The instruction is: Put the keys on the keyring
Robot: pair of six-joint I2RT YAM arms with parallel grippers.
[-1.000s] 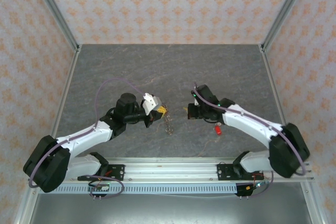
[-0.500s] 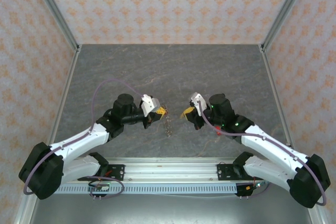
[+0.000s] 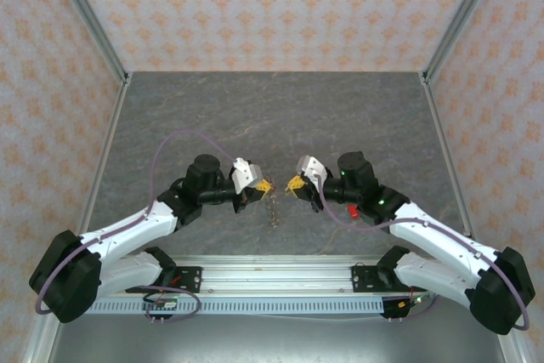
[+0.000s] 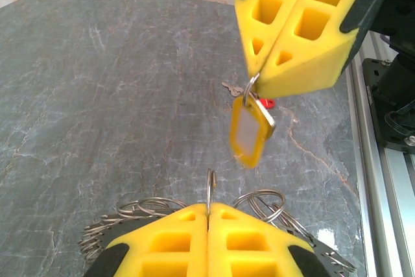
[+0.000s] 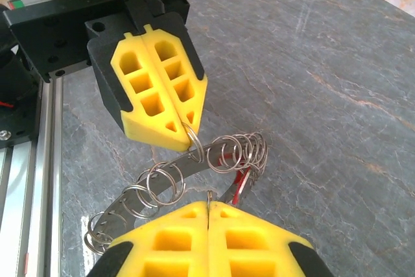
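The keyring (image 5: 189, 164) (image 3: 274, 206), a flat silver-grey band carrying several small split rings, hangs between the two grippers. My left gripper (image 4: 209, 207) is shut on one of its split rings, seen opposite (image 5: 189, 133) and from above (image 3: 257, 184). My right gripper (image 5: 208, 204) is shut on the thin ring of the yellow key (image 4: 249, 131), which dangles just above the left fingertips. In the top view the right gripper (image 3: 294, 183) faces the left one closely. A red key (image 5: 238, 186) hangs among the keyring's small rings. Another red key (image 3: 352, 210) lies on the table.
Grey stone-look tabletop (image 3: 272, 116) with patterned walls on three sides. An aluminium rail (image 3: 272, 278) runs along the near edge by the arm bases. A small bare metal key (image 4: 228, 87) lies on the table next to the loose red key (image 4: 264, 102).
The right gripper has swung left with the yellow key until it nearly meets the left gripper. The left gripper has barely moved, still holding the keyring.
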